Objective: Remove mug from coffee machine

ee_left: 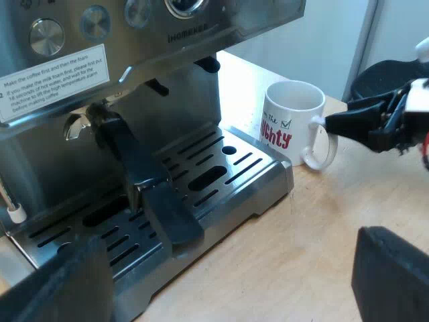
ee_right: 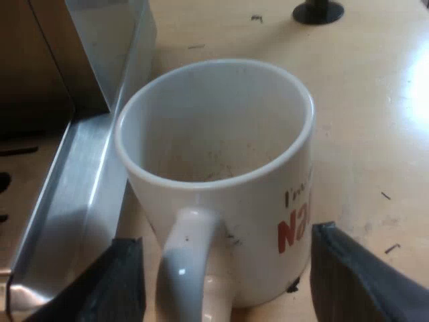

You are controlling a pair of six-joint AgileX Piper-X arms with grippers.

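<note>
Right wrist view: mug point(ee_right: 214, 168) on bench point(ee_right: 375, 100) beside machine point(ee_right: 74, 181). Its handle point(ee_right: 184, 268) sits between spread right fingers point(ee_right: 124, 285). Left fingers point(ee_left: 395, 282) spread too.

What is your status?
Left gripper open before steel espresso machine. Right gripper open astride handle of white red-lettered ceramic mug. Mug on wooden table beside drip tray.

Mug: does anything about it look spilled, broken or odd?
Nothing is spilled or broken. The mug stands upright on the table beside the machine's tray, with only faint brown specks inside it.
</note>
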